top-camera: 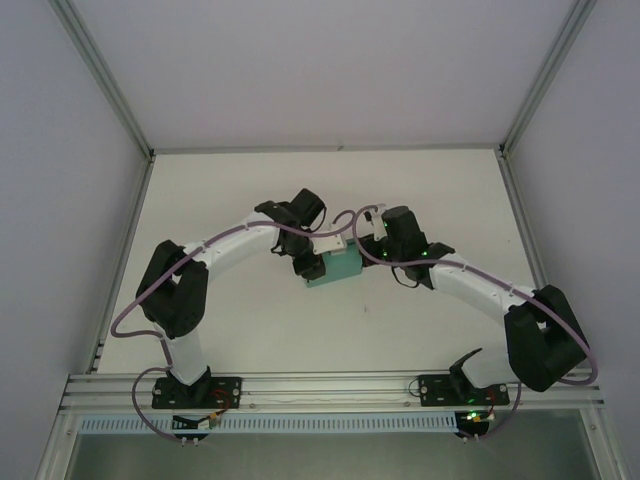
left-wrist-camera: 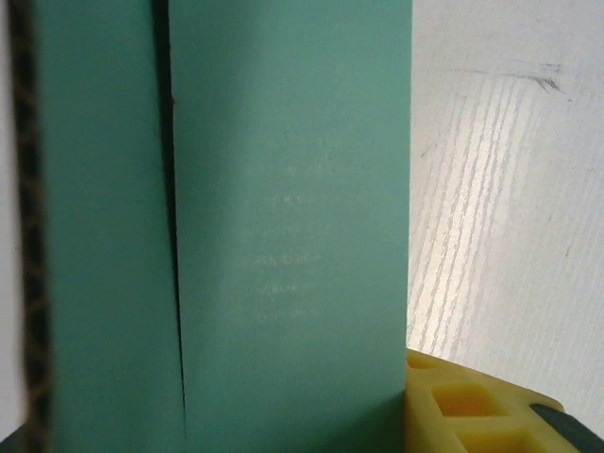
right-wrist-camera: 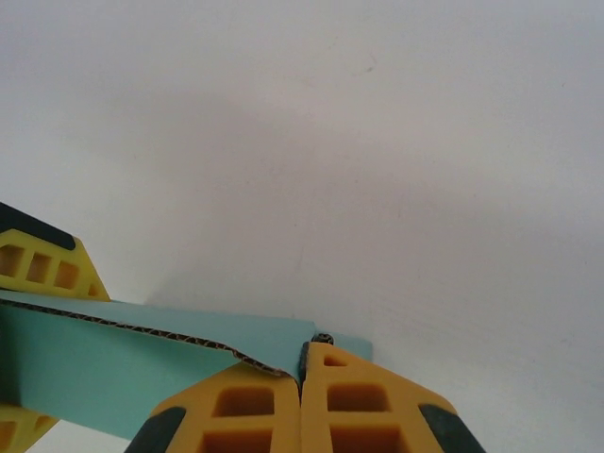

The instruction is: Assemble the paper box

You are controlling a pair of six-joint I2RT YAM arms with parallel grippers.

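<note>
The paper box (top-camera: 340, 270) sits mid-frame between both arms, long axis left-right. The left pincer (top-camera: 311, 264) is clamped across it, and the right pincer (right-wrist-camera: 303, 370) is squeezed closed at its edge.

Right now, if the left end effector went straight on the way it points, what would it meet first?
The paper box: its teal panel sits directly ahead of the left end effector, very close, possibly touching; depth is unclear.
</note>
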